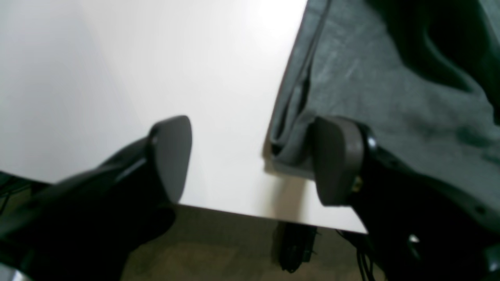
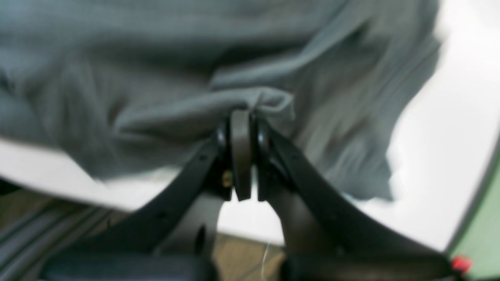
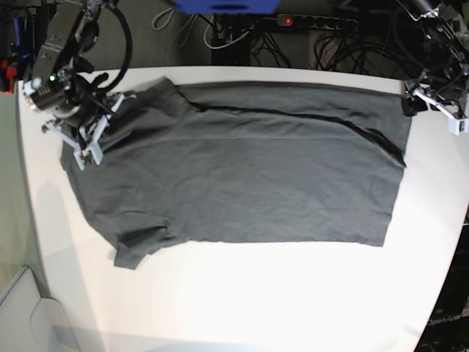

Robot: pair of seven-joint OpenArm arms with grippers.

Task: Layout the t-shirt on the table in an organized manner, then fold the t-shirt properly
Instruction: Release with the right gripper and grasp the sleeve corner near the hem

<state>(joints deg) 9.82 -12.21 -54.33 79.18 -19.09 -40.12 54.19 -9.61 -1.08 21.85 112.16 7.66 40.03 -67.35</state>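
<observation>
White table (image 3: 242, 301) with rounded corners, filling most of base view, bare across near half and down both sides. Dark grey t-shirt (image 3: 249, 176) spread flat across far half of table, long axis running side to side, hem at base-view right, neck and sleeves at base-view left. Far long edge folded over in a narrow strip, dark seam line running along it toward hem corner. One sleeve (image 3: 139, 246) sticking out at near-left of shirt, flat on table. Other shoulder area bunched and lifted near far-left table corner.

Right gripper (image 2: 242, 113) at that far-left corner, fingers pressed together on a pinched fold of shirt fabric, cloth bulging just above tips; wrist view blurred. Table edge and floor below in same view.

Left gripper (image 1: 254, 156) at far-right table edge, next to shirt's hem corner, fingers well apart. One pad (image 1: 172, 156) over bare table, other pad (image 1: 336, 160) over or against doubled hem edge of shirt; contact with cloth not clear. Nothing held between them. Table edge just beneath, brown floor and dark cables below.

Cables and a power strip (image 3: 315, 22) with red switch on floor beyond far edge of table.
</observation>
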